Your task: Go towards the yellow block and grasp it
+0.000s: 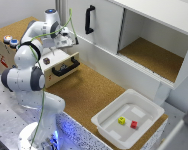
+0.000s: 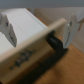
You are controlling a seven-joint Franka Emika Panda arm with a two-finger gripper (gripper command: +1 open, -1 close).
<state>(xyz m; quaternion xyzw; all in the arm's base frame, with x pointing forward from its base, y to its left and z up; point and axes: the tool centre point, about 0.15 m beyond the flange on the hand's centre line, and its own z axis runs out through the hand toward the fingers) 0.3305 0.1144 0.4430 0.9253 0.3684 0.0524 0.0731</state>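
Gripper (image 2: 39, 30) open, prob. above drawer (image 1: 64, 62); yellow block (image 1: 122, 120) well apart.

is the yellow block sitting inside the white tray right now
Yes, the yellow block lies on the floor of the white tray, beside the red cube.

Ext high, wide; wrist close above drawer (image 2: 35, 55).
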